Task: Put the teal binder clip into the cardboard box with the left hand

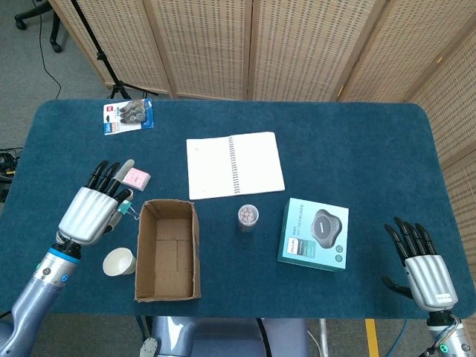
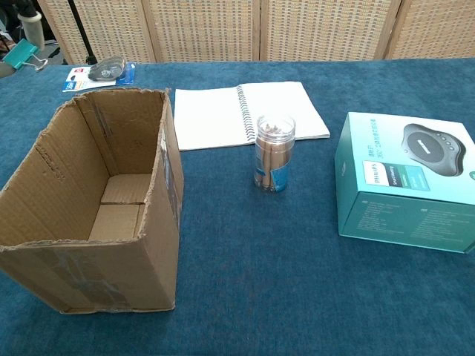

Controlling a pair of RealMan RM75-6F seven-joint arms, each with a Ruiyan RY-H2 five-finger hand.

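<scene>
Left hand (image 1: 93, 212) raised off the bench, pinching the teal binder clip (image 1: 125, 199) at its fingertips, wire loops sticking out. Cardboard box (image 1: 168, 250) just to the hand's right. Clip looks light, stiff, smooth-sided: likely slippery, best held across the body. Right hand (image 1: 422, 268) spread, empty.
</scene>
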